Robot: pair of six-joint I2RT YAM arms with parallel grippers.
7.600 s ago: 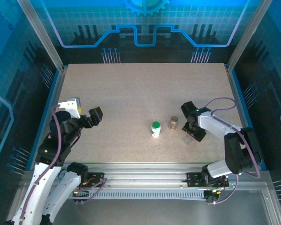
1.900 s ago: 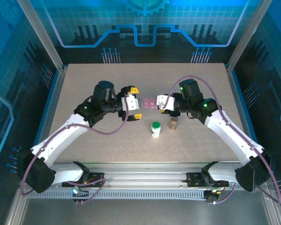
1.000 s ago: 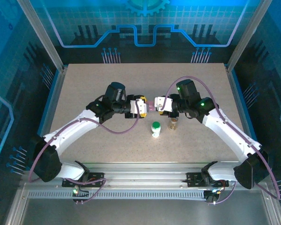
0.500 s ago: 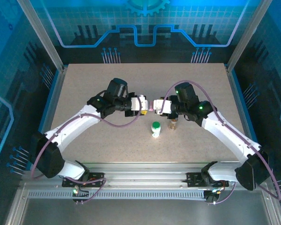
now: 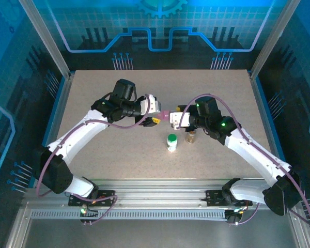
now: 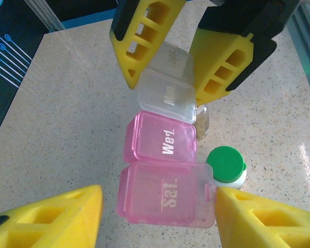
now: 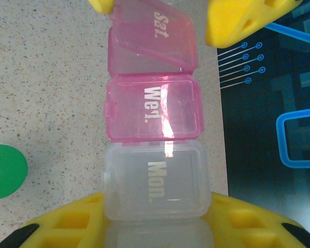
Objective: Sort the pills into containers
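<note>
Pinching the clear "Mon." end of the pill box in the right tool; straddling the pink "Sat." end, its lid ajar, with the left tool set wide; hanging over the surface beside the green-capped bottle and amber vial.

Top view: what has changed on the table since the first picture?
Both arms swung in from the sides to the middle. The right gripper brought the pill box there and holds its clear end above the table; the left gripper came to the pink "Sat." end, jaws open either side. The green-capped bottle and amber vial stayed put.
</note>
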